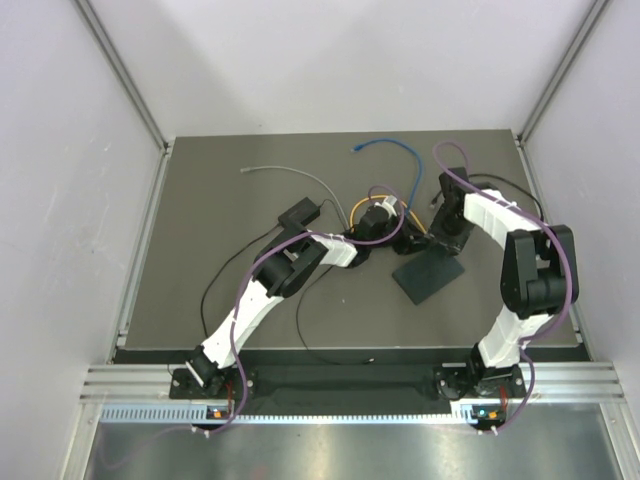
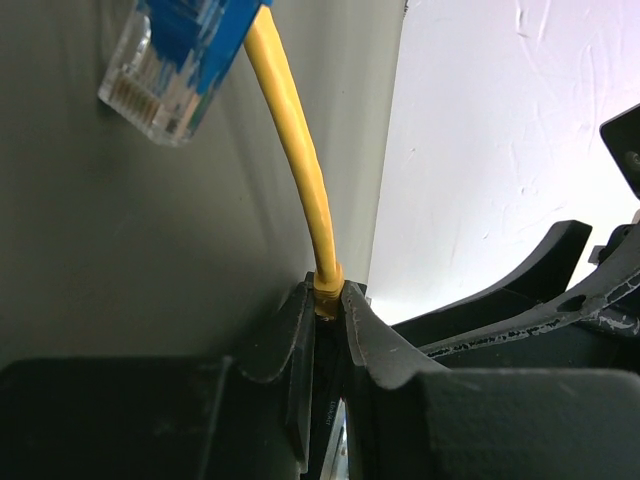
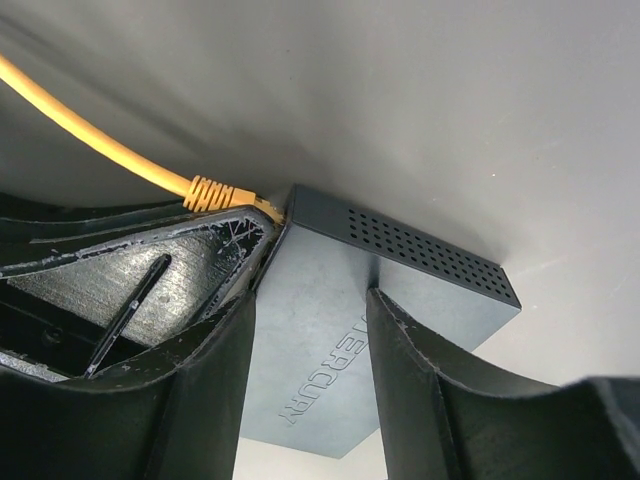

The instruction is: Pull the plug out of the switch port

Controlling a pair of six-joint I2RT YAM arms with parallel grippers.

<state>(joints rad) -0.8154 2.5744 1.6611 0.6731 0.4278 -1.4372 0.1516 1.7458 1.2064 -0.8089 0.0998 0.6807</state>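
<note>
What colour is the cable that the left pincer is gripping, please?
Yellow. The cable shows best in the left wrist view.

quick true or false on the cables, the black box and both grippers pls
1. The left gripper is shut on the thin yellow cable. True.
2. The yellow ribbed plug lies well clear of the flat matte black box. False: it meets the box's edge, seemingly plugged in.
3. The blue cable's clear plug sits in the box. False: it is loose, in no socket.
4. The right gripper is open, with the box showing between its fingers. True.
</note>
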